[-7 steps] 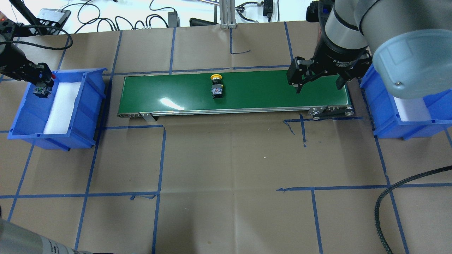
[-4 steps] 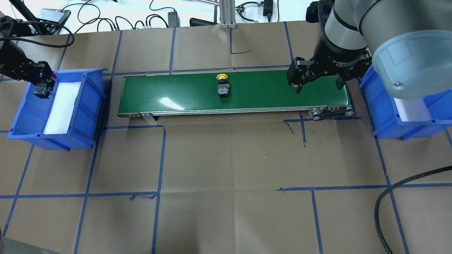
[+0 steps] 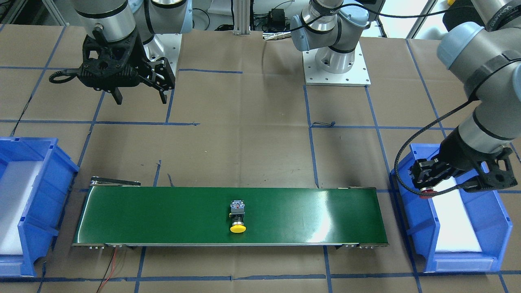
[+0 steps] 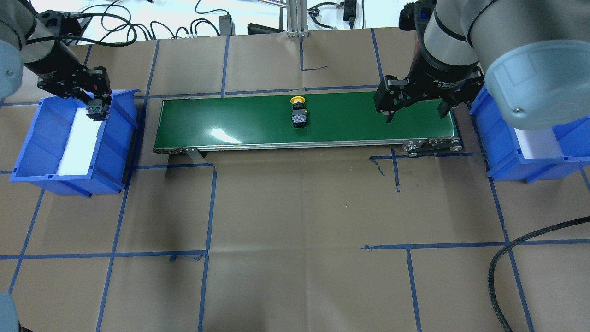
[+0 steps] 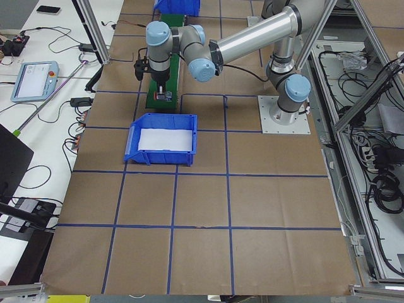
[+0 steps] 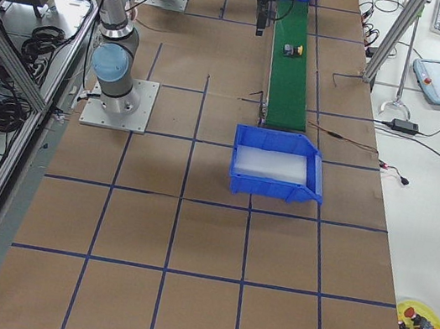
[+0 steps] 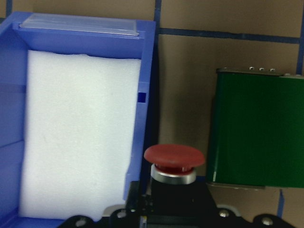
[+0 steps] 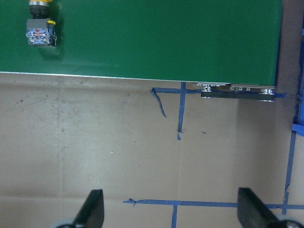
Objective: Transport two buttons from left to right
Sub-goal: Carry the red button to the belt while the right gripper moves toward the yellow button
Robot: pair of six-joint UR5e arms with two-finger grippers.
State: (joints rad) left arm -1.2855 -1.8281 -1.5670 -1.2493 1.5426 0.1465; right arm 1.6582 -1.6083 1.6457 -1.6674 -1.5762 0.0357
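Left gripper [image 4: 94,100] pinches the red button [image 7: 174,159] by its black blocky body, cap pointing out ahead in the wrist view. It hangs over the belt-side wall of the left bin [image 4: 27,157], near the middle of that wall, near the belt [image 4: 230,120] end but not over it.

Yellow button [image 4: 298,110] lies on its side about mid-belt, near the far edge, cap pointing away from the robot and terminal end toward it.

Right gripper [image 4: 417,109] hovers above bare table on the robot's side of the belt's right end with its 2 fingers spread wide, holding nothing. The right bin [image 4: 507,170] is just beside it.

Handling, my read: both buttons look like hard plastic, light, rigid, not fragile. The mushroom cap is round and smooth and likely slips, so grip the 2 flat sides of the body, below the cap. Lying on its side, the yellow button may roll or skid if nudged on the glossy belt.
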